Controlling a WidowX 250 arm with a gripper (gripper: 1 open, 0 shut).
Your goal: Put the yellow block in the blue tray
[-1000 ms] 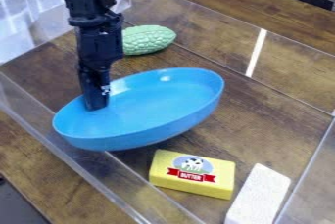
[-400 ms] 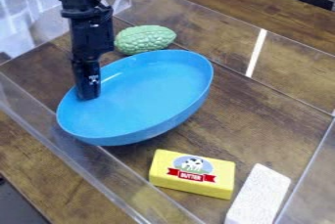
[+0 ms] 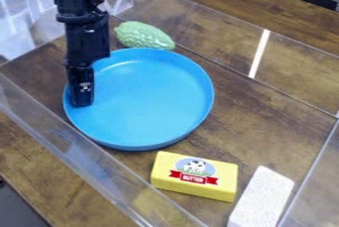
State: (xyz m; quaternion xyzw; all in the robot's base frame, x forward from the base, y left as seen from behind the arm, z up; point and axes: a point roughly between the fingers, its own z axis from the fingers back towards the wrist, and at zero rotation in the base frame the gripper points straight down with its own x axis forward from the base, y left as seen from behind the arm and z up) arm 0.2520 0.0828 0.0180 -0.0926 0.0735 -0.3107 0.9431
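Nearest you, at the bottom right, a white speckled block [image 3: 263,199] lies on the wooden table [image 3: 284,102], partly cut off by the frame edge. Just beside it to the left you see the yellow block [image 3: 195,175], flat on the table, with its red band and round picture label facing up. Nothing is touching it. It sits outside the blue tray [image 3: 185,122], near the tray's front rim but apart from it.

A clear plastic wall [image 3: 40,117] crosses the near left corner in front of the tray. The tray takes up the middle of your view and lies on the table. Its blue floor is bare.

Your gripper [image 3: 81,94] comes down steeply from the upper left, with its tips at the tray's left rim. The fingers are pinched together on that thin rim, with no gap visible between them. The black arm rises behind it and leaves the frame at the top.

Farther back, a green bumpy lump [image 3: 146,36] rests on the table just beyond the tray's far rim, right of the arm.
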